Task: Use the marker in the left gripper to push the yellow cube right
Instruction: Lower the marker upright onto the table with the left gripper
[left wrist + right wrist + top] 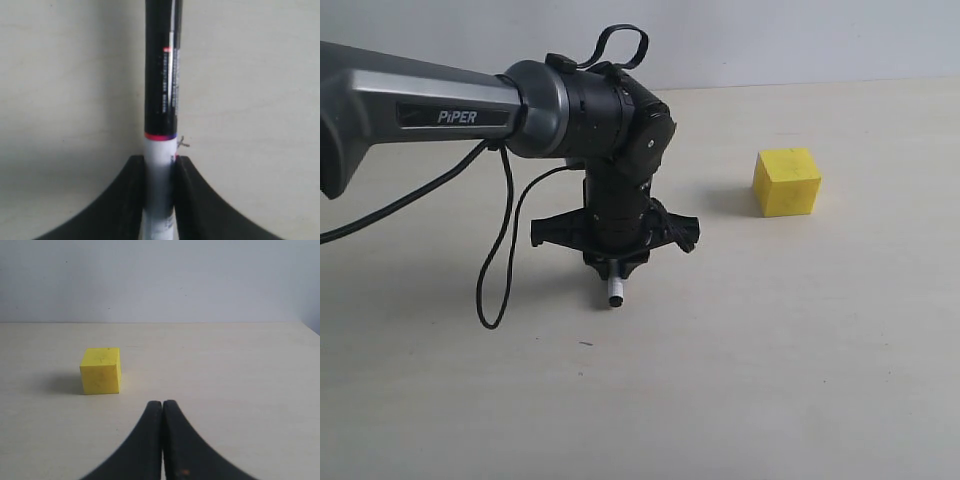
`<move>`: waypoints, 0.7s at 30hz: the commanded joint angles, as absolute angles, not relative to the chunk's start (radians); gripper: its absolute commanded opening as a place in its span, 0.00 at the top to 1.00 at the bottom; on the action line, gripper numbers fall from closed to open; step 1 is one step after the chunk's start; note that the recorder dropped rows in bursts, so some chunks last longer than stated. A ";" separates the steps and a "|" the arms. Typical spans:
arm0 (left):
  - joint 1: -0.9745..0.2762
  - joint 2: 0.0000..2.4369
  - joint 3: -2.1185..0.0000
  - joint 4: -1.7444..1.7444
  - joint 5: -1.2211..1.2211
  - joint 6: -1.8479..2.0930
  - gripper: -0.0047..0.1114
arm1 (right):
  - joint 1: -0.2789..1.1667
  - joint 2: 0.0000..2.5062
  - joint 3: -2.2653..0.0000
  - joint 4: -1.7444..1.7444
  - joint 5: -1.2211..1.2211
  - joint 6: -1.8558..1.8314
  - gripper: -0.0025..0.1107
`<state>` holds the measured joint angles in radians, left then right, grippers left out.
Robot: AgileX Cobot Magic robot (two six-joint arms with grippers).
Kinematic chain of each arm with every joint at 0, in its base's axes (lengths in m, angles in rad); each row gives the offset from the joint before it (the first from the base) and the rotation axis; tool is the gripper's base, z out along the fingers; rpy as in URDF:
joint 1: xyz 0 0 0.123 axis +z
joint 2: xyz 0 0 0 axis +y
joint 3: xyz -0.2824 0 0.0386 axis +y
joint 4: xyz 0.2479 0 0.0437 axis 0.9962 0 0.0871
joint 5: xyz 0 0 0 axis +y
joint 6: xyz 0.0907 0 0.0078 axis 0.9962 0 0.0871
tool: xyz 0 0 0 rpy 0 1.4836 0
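Fingers (120, 200) on the left gripper (160, 160) are squeezed narrow around the marker (160, 90), gripping its white barrel with the black part sticking out past them. Exterior view: the marker hangs tip-down over the table (770, 380), can't tell if it touches, and the yellow cube (787, 182) sits well apart at about 2 o'clock from the tip. Right wrist view: the right gripper (162, 407) has its fingers pressed together on nothing, with the cube out ahead, not touching. My guess is the cube's light and matte, so it'll slide but spin if nudged off-centre. I'd meet its 9 o'clock face low and mid. Marker's stiff but slick, so it might pivot in the grip.
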<state>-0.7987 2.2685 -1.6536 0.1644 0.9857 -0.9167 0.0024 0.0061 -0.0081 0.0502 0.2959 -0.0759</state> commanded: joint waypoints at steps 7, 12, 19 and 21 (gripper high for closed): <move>-0.801 2.260 -1.651 0.166 0.988 -0.920 0.96 | 0.006 0.000 -0.005 0.050 0.286 -0.078 0.98; -0.801 2.260 -1.651 0.166 0.988 -0.913 0.96 | 0.006 0.000 -0.005 0.050 0.286 -0.078 0.98; -0.801 2.260 -1.651 0.166 0.988 -0.910 0.96 | 0.006 0.000 -0.005 0.050 0.286 -0.078 0.98; -0.801 2.260 -1.651 0.166 0.988 -0.910 0.96 | 0.006 0.000 -0.005 0.050 0.286 -0.078 0.98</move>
